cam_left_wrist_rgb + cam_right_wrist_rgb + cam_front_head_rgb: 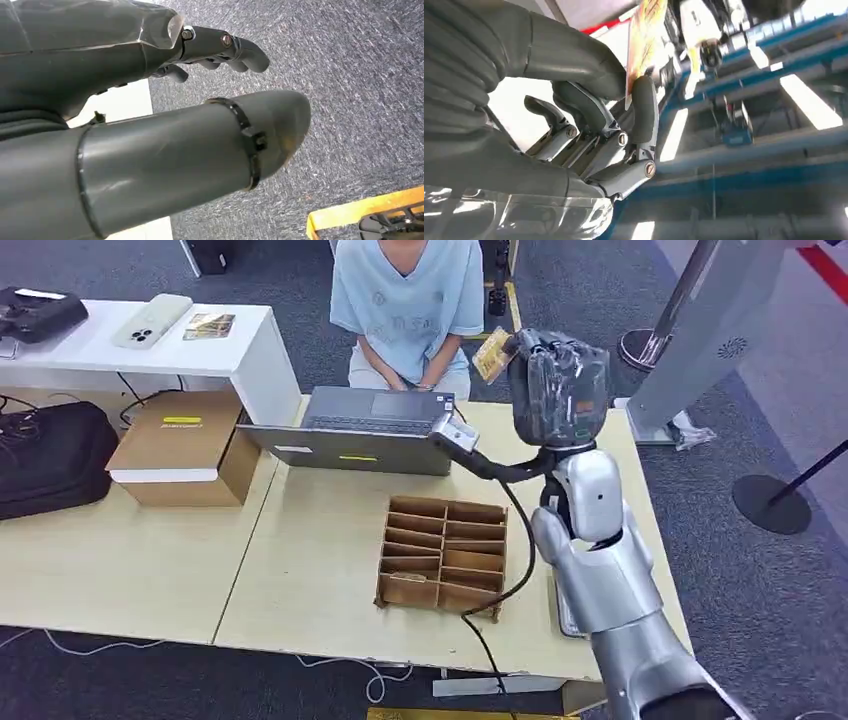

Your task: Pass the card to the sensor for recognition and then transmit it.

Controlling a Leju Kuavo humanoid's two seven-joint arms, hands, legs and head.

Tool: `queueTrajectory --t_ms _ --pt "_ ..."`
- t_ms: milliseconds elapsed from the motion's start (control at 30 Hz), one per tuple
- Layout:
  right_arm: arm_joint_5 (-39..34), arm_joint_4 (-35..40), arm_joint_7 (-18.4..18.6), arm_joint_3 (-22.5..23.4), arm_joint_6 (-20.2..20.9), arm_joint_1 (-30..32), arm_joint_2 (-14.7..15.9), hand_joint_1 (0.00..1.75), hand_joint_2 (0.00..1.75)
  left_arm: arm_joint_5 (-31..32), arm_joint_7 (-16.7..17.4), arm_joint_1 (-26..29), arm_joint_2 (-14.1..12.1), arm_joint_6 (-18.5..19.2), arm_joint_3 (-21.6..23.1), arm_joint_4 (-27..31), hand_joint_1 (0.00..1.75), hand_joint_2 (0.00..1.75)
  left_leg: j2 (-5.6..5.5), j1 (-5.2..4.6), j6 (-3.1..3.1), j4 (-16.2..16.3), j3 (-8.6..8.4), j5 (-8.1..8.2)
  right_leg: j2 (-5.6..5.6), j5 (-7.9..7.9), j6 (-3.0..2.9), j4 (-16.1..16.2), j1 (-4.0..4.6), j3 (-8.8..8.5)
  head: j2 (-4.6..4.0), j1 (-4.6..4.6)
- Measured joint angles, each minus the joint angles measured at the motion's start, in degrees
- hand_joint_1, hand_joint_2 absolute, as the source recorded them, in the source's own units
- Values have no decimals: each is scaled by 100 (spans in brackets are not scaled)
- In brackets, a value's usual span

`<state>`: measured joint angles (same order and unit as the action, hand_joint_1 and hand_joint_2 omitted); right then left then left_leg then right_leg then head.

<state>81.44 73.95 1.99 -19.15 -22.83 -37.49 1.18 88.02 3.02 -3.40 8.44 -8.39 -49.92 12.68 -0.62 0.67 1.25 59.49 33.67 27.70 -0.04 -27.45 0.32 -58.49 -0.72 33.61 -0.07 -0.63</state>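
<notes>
My right hand (558,385), wrapped in clear plastic, is raised above the table's far right side. It pinches a yellow card (492,354) that sticks out toward the seated person (408,300). In the right wrist view the card (645,35) sits between the thumb and one finger of the right hand (589,115). The sensor (455,432), a small grey scanner head on a bent black neck, stands below and left of the card, apart from it. My left hand (165,150) hangs over grey carpet with its fingers apart and nothing in it.
A grey laptop (370,425) lies open at the table's far edge in front of the person. A cardboard divider tray (440,553) sits mid-table, with a black cable running past it. A cardboard box (185,445) and black bag (50,455) are at the left.
</notes>
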Motion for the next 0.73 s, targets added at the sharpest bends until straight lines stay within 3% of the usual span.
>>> queueTrajectory --t_ms 267,467,733 --pt "-477 -1046 53 -61 862 -964 -24 175 175 2 0 -1 -13 72 72 0 0 0 -2 0 0 1 2 0 -1 0 0 -1 0 0 0 0" --pt "-829 -2144 83 -70 1662 -1703 -212 175 175 7 2 -11 -28 87 105 0 0 0 -1 1 0 1 1 0 0 1 0 -3 0 1 0 0" --pt "-1130 -3678 148 -72 2300 -2569 -439 175 175 11 15 -16 -44 125 109 0 0 0 -2 0 -2 2 1 -2 0 1 0 -4 0 1 0 0"
